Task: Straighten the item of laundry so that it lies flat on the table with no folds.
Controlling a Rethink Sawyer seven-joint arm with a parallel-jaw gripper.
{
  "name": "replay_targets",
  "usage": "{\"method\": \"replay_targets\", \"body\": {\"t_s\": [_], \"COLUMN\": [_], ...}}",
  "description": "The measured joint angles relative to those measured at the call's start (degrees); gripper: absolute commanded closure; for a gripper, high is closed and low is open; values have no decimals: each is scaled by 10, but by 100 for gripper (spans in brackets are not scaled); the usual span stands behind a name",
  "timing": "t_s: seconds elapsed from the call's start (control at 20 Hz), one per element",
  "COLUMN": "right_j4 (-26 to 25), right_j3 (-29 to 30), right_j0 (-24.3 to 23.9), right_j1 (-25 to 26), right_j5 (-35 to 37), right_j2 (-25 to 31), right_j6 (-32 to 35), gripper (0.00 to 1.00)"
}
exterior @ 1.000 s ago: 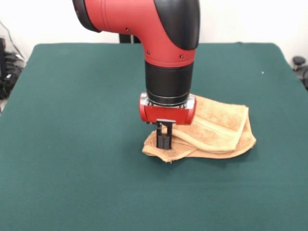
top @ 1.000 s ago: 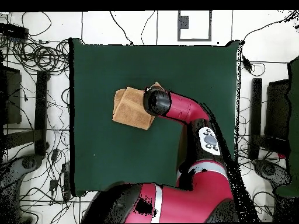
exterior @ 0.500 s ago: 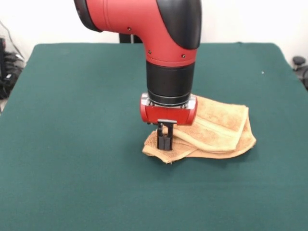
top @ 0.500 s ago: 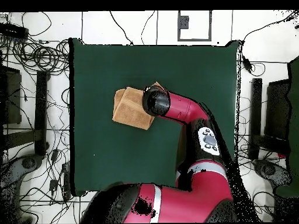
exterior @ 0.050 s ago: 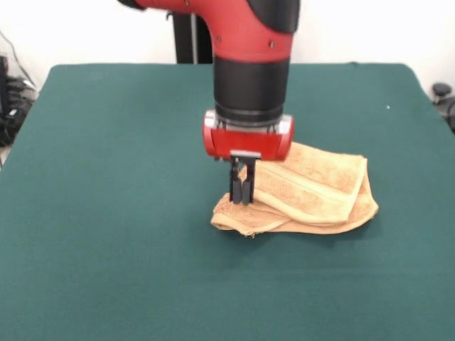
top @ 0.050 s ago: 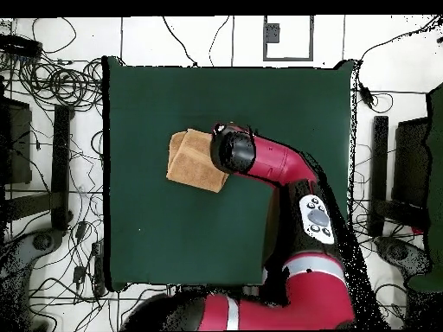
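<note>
The item of laundry [exterior @ 0.050 s ago: 320, 192] is an orange-tan towel, lying folded in layers right of the middle of the dark green table [exterior @ 0.050 s ago: 106, 177]. My gripper [exterior @ 0.050 s ago: 242, 200] hangs over the towel's left end. Its black fingers are shut. In the overhead view the towel [top @ 0.050 s ago: 192, 160] shows as a folded patch on the table [top @ 0.050 s ago: 156, 225]. There the arm's wrist [top @ 0.050 s ago: 232, 150] covers the towel's right edge and hides the gripper.
Green cloth stretches wide on all sides of the towel. Beyond the table's edges in the overhead view, cables [top @ 0.050 s ago: 52, 82] and dark equipment [top @ 0.050 s ago: 17, 130] lie on the floor.
The gripper has risen a little from the towel's left end. The towel has stayed in place.
</note>
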Motion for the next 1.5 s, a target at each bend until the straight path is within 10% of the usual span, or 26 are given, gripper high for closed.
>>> {"method": "replay_targets", "body": {"t_s": [0.95,1.5], "right_j4": [44,96], "right_j3": [128,53], "right_j0": [-49,2], "right_j1": [-154,-99], "right_j5": [-7,-3], "right_j2": [-10,-107], "right_j6": [3,57], "gripper": [100,100]}}
